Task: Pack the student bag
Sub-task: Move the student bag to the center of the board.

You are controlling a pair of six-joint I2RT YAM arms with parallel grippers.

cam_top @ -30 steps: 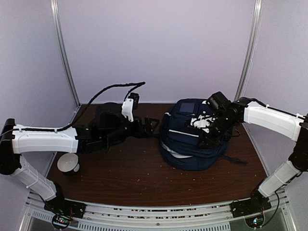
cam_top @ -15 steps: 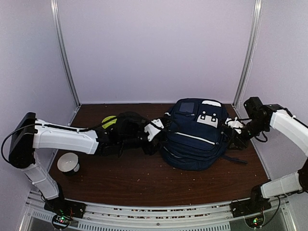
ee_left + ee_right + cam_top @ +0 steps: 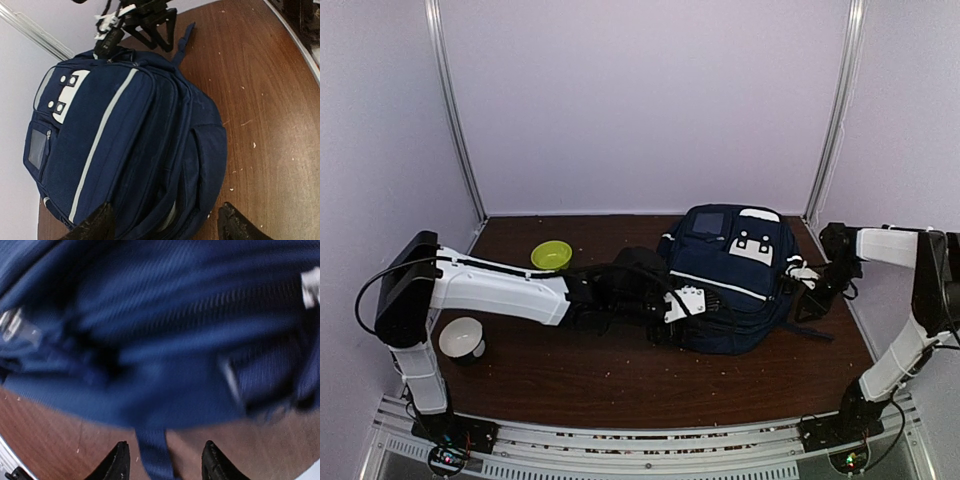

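Observation:
The student bag (image 3: 730, 275), navy with a white stripe and white patches, lies flat at the table's right centre. My left gripper (image 3: 708, 306) is open at the bag's near left edge. In the left wrist view its fingertips (image 3: 102, 224) straddle the bag's (image 3: 125, 135) side, where a seam gapes and something pale shows inside. My right gripper (image 3: 810, 287) is open, low at the bag's right side. In the blurred right wrist view (image 3: 165, 462) a blue strap (image 3: 152, 447) lies between the spread fingers, with bag fabric (image 3: 165, 340) filling the view above.
A green bowl (image 3: 551, 255) sits at the back left. A white cup (image 3: 462, 338) stands at the near left by the left arm. Dark straps (image 3: 815, 330) trail from the bag's right side. Walls with metal posts close off the back and sides.
My left arm stretched right along the table to the bag's near edge, uncovering the green bowl. My right gripper came off the bag's top and dropped to its right side.

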